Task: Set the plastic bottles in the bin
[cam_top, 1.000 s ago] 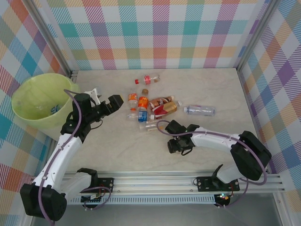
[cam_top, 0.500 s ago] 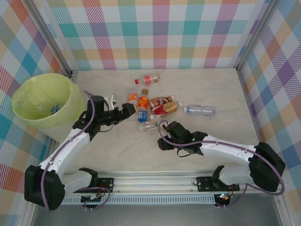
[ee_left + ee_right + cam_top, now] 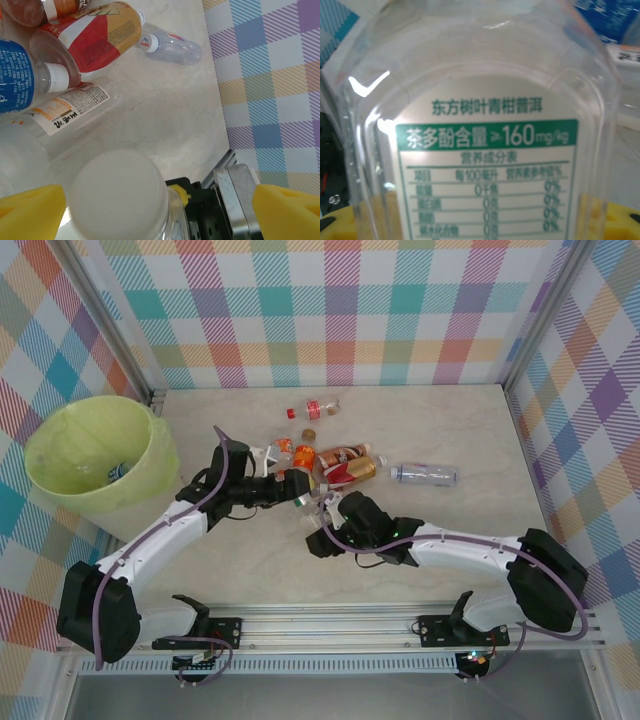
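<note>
A pale marbled bench [image 3: 250,570] seen from above, walled by pastel plaid panels. At its left edge stands the bin [image 3: 45,465], round and lined with a lime-green bag, with a blue-labelled item [image 3: 118,471] lying inside it.

Two white arms reach in from the near edge. The left arm [image 3: 150,540] and the right arm [image 3: 470,545] both meet at the near side of a heap of plastic bottles [image 3: 330,465] in the middle of the bench, well apart from the bin.

In the left wrist view, the left gripper [image 3: 159,209] has its jaws wide apart. Their yellow pads [image 3: 30,207] sit at either side of the view, with a white-capped bottle [image 3: 117,192] between them but not touching them.

In the right wrist view, the right gripper [image 3: 477,222] has a green-labelled clear bottle [image 3: 485,150] between its jaws, very close to the lens. They press on it.

Two bottles lie apart from the heap: a lone clear bottle [image 3: 425,474] to the right and a red-capped bottle [image 3: 312,408] farther back. The left wrist view also shows a blue-labelled bottle [image 3: 17,75] and a red-and-orange bottle [image 3: 95,35] lying side by side.
</note>
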`<state>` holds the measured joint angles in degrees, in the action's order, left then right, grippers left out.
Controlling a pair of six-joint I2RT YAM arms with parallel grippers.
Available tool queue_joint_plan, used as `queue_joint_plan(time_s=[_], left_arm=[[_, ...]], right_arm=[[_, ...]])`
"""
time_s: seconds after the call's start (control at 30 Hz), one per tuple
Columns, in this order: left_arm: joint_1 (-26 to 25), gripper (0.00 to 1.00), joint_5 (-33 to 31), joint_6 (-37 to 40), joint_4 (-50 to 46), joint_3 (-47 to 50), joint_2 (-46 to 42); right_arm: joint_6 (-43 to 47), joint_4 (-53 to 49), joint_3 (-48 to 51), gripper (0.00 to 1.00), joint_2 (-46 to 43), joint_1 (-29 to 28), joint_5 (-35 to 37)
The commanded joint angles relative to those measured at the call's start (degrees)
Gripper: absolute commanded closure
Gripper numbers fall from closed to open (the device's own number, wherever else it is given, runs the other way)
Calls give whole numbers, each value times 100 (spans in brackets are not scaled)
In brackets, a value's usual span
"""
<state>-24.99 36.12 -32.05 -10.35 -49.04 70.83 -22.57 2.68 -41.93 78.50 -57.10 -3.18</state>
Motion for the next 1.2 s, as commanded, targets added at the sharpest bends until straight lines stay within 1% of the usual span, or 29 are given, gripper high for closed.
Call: queue_joint_plan(time_s=[0.0, 0.17, 0.23, 0.3, 0.37, 0.5, 0.57, 0.67, 0.7, 0.73, 0.77, 0.8, 0.9, 0.97, 1.03, 1.1, 1.17], left_arm=[[-58, 5, -331, 227, -200, -196, 48], [-57, 9, -479, 195, -270, -169, 103], [-58, 11, -493, 184, -244, -128, 80], [-56, 16, -485, 168, -221, -106, 95], [-52, 24, -507, 148, -213, -100, 96], [-58, 44, -544, 116, -152, -82, 24], [-58, 55, -537, 87, -138, -110, 2], [-56, 65, -546, 42, -280, -251, 56], [-55, 70, -511, 28, -292, -302, 71], [-54, 78, -514, 3, -301, -343, 87], [-53, 88, -543, -32, -301, -379, 81], [-50, 94, -625, -46, -327, -400, 73], [-42, 100, -854, 2, -495, -553, 3], [-19, 100, -1071, 56, -832, -740, -43], [32, 100, -1159, 108, -915, -865, -114], [81, 100, -1304, 143, -946, -977, -208], [159, 100, -1466, 218, -979, -1145, -291]], right_arm=[[196, 596, -241, 45, 110, -46, -471], [191, 724, -355, 45, 213, -45, -481], [200, 752, -385, 45, 238, -42, -495], [194, 795, -395, 45, 247, -42, -518], [191, 820, -412, 45, 253, -46, -521], [183, 787, -456, 44, 275, -39, -503], [144, 786, -470, 40, 272, -44, -515], [147, 889, -422, 33, 199, -44, -500], [164, 893, -421, 32, 169, -42, -485], [192, 881, -419, 30, 128, -34, -450], [225, 852, -409, 28, 84, -34, -415], [258, 810, -406, 27, 35, -35, -363], [380, 572, -409, 18, -198, -29, -228], [478, 437, -378, 10, -458, -29, -214], [533, 330, -330, 4, -721, -22, -48], [539, 177, -285, 0, -981, -21, 355], [406, -8, -238, 0, -1235, -23, 1189]])
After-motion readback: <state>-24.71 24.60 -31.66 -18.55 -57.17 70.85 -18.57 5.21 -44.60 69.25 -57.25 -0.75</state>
